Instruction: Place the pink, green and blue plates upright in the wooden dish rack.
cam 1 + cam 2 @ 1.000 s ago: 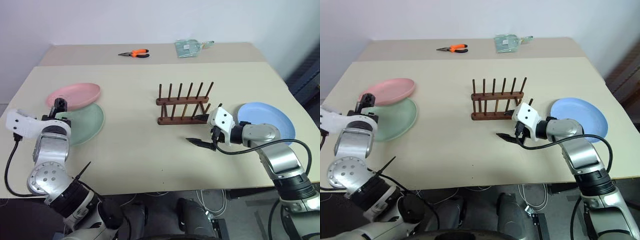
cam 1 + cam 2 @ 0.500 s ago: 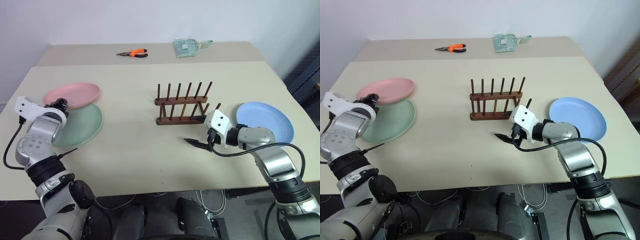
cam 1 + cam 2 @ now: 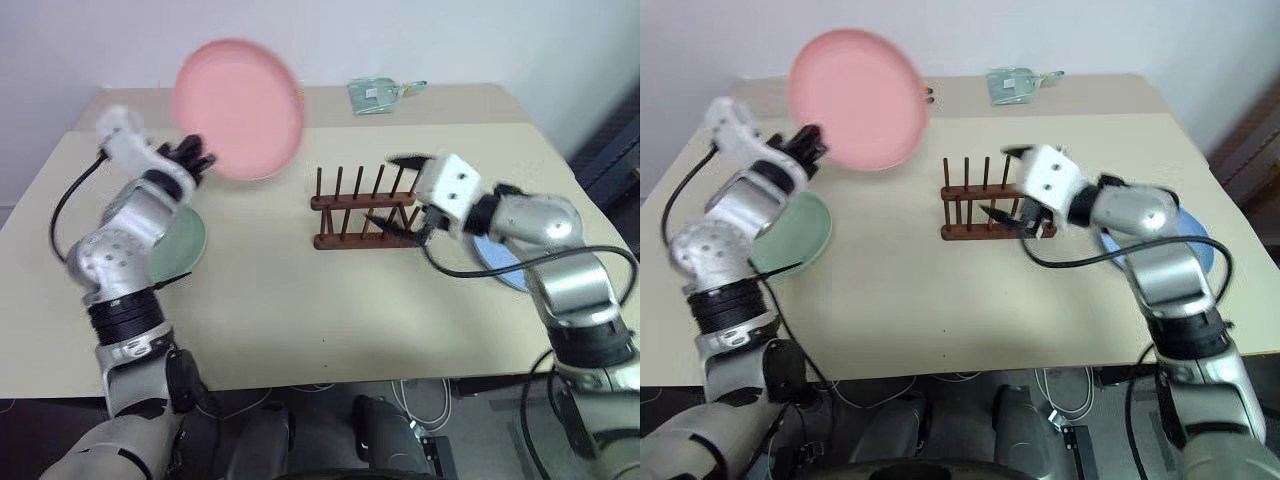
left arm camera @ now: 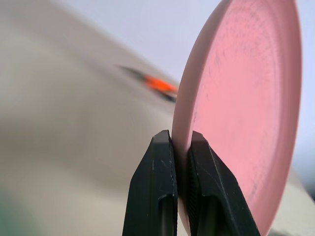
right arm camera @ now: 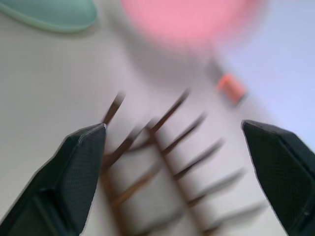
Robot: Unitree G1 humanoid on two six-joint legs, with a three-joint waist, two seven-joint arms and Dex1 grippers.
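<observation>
The pink plate (image 3: 240, 108) stands on edge in the air, left of and above the wooden dish rack (image 3: 365, 210). My left gripper (image 3: 198, 155) is shut on its lower rim, and its fingers (image 4: 157, 172) pinch the edge. The green plate (image 3: 182, 240) lies flat on the table's left side, partly behind my left arm. At the rack's right end my right gripper (image 3: 400, 195) is raised and open, with nothing between its fingers (image 5: 78, 162). Behind my right forearm lies the blue plate (image 3: 1200, 245), mostly covered.
Orange-handled pliers (image 3: 928, 95) peek out behind the pink plate at the table's back. A translucent teal dustpan (image 3: 380, 95) lies at the back, right of centre. The rack's slots hold no plates. The beige table (image 3: 300, 300) ends close in front of me.
My left gripper shut on the pink plate's rim and lifted it up and rightwards, turning it on edge. My right gripper rose to the rack's right end, still open.
</observation>
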